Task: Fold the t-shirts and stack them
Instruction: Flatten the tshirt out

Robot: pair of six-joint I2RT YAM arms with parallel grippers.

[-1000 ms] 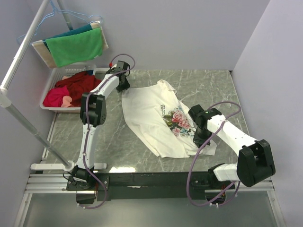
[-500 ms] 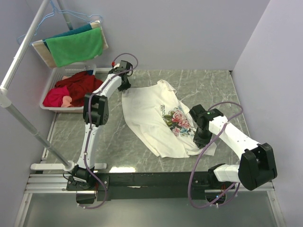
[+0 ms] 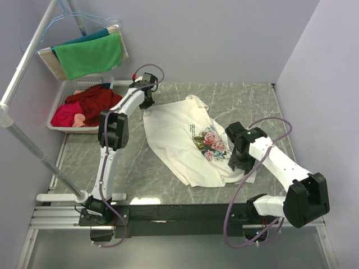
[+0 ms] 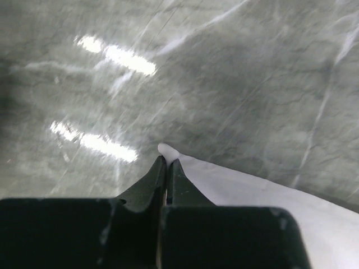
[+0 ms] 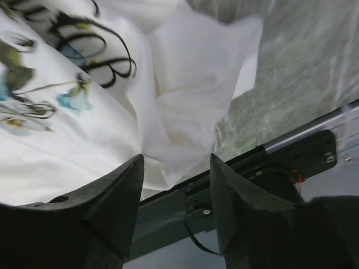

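1. T-shirt (image 3: pixel 179 140), white with a rose print on the chest, lies spread askew in the middle of the tabletop (image 3: pixel 247 101); left gripper (image 3: pixel 147 101) at its far-left corner, right gripper (image 3: pixel 241 163) at its near-right edge.
2. Left jaws together, clamped on a white corner tip.
3. Right jaws apart above bunched white cloth; dark script beside.

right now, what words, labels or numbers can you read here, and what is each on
Dark script beside the rose print on the t-shirt: too small from above, blurred in the right wrist view, unreadable.
No other words, labels or numbers show.
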